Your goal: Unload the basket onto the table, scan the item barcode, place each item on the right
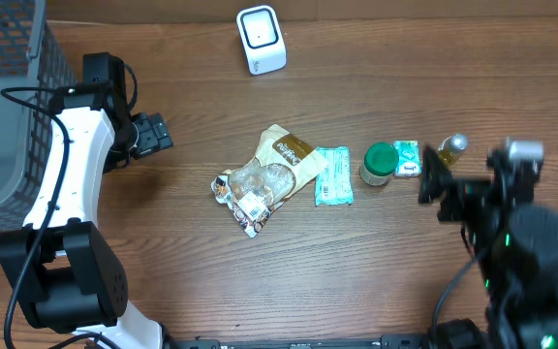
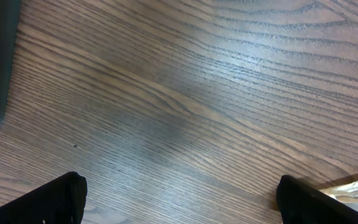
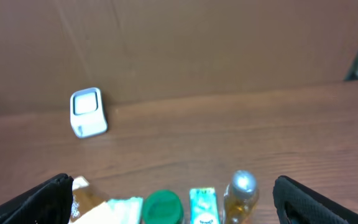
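Several items lie in a row mid-table: a crumpled clear-and-brown snack bag point(image 1: 264, 179), a pale green packet point(image 1: 333, 175), a green-lidded jar point(image 1: 380, 162), a small green box point(image 1: 407, 158) and an amber bottle with a silver cap point(image 1: 450, 148). The white scanner point(image 1: 261, 39) stands at the back. My left gripper point(image 1: 153, 134) hangs open over bare wood left of the bag, empty point(image 2: 179, 208). Just right of the bottle, my right gripper point(image 1: 432, 181) is open and faces the row; the jar point(image 3: 163, 207), box point(image 3: 204, 205) and bottle point(image 3: 241, 193) show between its fingers point(image 3: 328, 202), with the scanner point(image 3: 88, 112) beyond.
A grey mesh basket point(image 1: 8, 87) fills the far left edge, close behind the left arm. A corner of the snack bag point(image 2: 356, 186) shows by the left gripper's right finger. A brown wall rises behind the scanner.
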